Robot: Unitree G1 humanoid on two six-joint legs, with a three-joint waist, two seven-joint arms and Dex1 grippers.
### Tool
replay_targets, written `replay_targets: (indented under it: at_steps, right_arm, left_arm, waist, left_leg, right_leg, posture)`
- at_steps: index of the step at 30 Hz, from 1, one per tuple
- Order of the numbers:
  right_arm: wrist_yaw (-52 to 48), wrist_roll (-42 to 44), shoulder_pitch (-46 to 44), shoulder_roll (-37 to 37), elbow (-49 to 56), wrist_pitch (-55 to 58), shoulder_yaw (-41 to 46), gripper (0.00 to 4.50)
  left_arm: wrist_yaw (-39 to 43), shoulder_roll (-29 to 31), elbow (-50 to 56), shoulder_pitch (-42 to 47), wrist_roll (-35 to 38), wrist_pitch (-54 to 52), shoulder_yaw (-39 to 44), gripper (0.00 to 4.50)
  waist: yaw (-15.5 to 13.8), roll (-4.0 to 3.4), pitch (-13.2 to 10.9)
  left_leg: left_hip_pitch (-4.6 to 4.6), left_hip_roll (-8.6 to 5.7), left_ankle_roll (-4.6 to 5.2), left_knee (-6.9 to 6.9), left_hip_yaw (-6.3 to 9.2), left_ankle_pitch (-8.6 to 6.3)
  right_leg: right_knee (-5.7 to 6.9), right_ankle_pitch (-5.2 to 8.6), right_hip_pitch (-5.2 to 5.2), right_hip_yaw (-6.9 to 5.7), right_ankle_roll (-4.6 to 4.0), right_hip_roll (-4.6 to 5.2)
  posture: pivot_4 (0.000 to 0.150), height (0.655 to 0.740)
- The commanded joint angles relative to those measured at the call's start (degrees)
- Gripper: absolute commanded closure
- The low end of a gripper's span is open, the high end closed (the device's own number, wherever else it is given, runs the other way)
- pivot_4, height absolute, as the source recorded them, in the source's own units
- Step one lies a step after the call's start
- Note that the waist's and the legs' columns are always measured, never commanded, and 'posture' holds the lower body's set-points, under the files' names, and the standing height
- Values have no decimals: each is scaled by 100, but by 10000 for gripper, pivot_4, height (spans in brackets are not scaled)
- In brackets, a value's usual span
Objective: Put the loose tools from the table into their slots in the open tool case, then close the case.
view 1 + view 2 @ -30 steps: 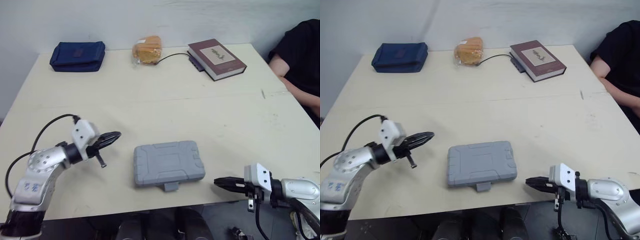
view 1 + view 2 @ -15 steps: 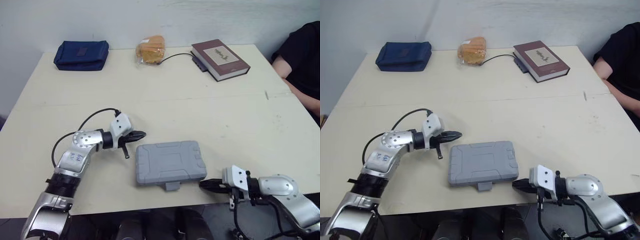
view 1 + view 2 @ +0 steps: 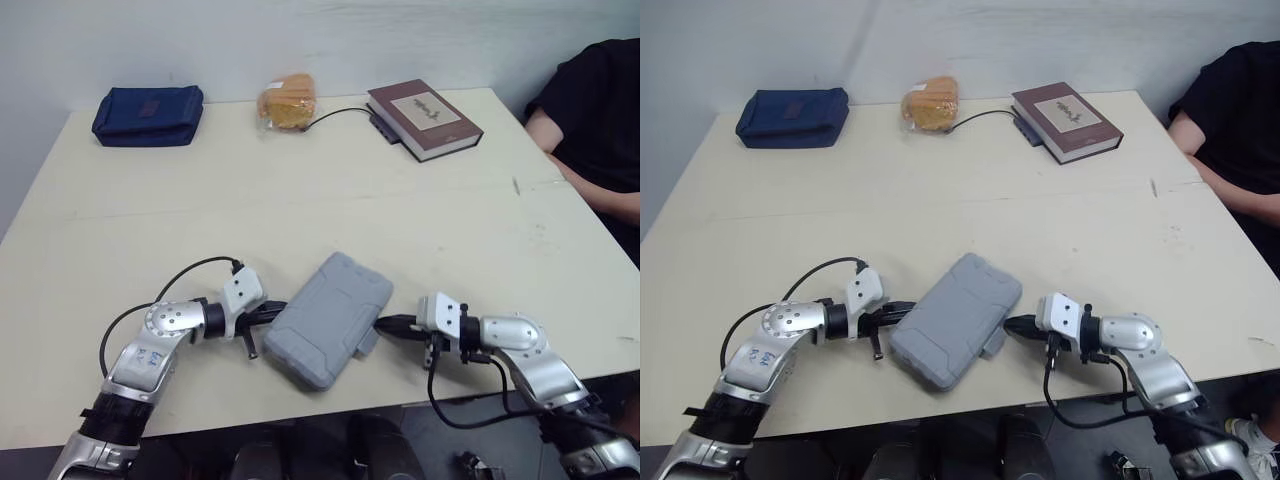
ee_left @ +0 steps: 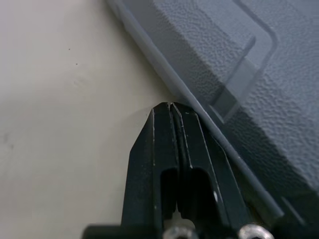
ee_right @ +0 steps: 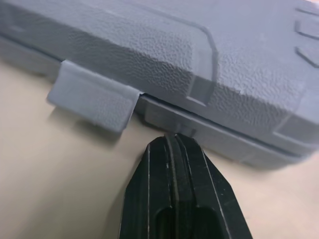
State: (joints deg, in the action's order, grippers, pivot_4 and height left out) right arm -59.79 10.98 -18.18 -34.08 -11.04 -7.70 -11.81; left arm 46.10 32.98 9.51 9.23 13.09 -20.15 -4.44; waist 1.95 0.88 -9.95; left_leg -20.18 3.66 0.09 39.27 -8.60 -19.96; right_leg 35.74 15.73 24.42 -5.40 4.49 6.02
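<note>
Grey textured plastic is what both wrist views look at: the tool case [image 3: 328,318] lies shut on the surface [image 3: 300,190], lid down on its base, set askew with one corner toward you. No loose tool lies around the case that I can see, so I judge you are at the last step, the closing, with the packing done.

Your left jaws are clenched on nothing, both fingers pressed together, with the tip at the case's long side opposite the latch, touching it or just short of it; I cannot tell which. Your right jaws are clenched and empty too. Their tip sits at the seam on the latch side of the case, just beside the latch tab [image 5: 92,102] rather than on it. The case lies between the two arms.

The tab sticks outward from the case's side at the seam, but whether it has snapped home I cannot say from these views. The next move, as I read it, calls for turning the case further with both shut jaws until its long sides run away from you, then drawing both tips off it. Push gently, since the case is light-looking and free to slide or turn on the surface.

Well beyond the case, along the far side, lie a blue pouch [image 3: 148,102], an orange packet [image 3: 283,101] and a book [image 3: 425,118]. A person's dark sleeve [image 3: 590,120] shows far off to the case's right.
</note>
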Motion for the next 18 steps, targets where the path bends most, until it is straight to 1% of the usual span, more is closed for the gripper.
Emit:
replay_targets:
  at_steps: [1,6,8,10,13,15,18]
  right_arm:
    - [444,-381,-393,215,-798,66,57,44562]
    - [775,-421,-709,460,-1131,-1,236,44562]
    - [909,-356,-684,496,-1145,49,357,44562]
    - [961,-364,-552,437,-1054,1,428,44562]
    - [999,-275,-351,364,-742,28,588,44562]
    - [941,-60,-120,243,-276,173,798,44562]
    - [939,23,34,158,107,342,916,44562]
  left_arm:
    - [-455,-194,684,-312,110,-154,241,44853]
    - [-898,-420,919,-497,72,-240,444,44853]
    - [-1106,-464,827,-482,-157,119,495,44853]
    - [-1159,-493,776,-426,-147,467,663,44853]
    - [-998,-550,885,-305,328,566,967,44853]
    - [-646,-488,1175,-126,879,478,1103,44853]
    - [-423,-382,1351,23,1229,290,1139,44853]
  waist:
    - [-18,-2,0]
    - [-50,-1,0]
    - [-43,-2,1]
    - [-47,-3,0]
    - [-51,-3,0]
    - [-70,-4,-1]
    - [-55,-6,-2]
  left_leg:
    - [0,-3,0,0,0,0]
    - [-5,-8,1,0,5,1]
    - [-5,-9,1,0,5,1]
    - [-6,-9,0,-2,5,0]
    - [-11,-9,0,-5,8,0]
    - [-13,-10,1,-5,9,0]
    - [-18,-11,2,-5,12,0]
  right_leg:
    - [3,0,2,-1,0,5]
    - [4,1,4,-11,-2,34]
    - [5,1,4,-11,-2,40]
    - [5,1,4,-11,-2,41]
    - [0,1,5,-17,-2,42]
    - [-1,1,5,-19,-2,44]
    - [-6,-1,6,-21,1,45]
  posture:
    - [1500,7400]
    - [1500,7400]
    - [1500,7400]
    - [1500,7400]
    - [1500,7400]
    - [1500,7400]
    - [1500,7400]
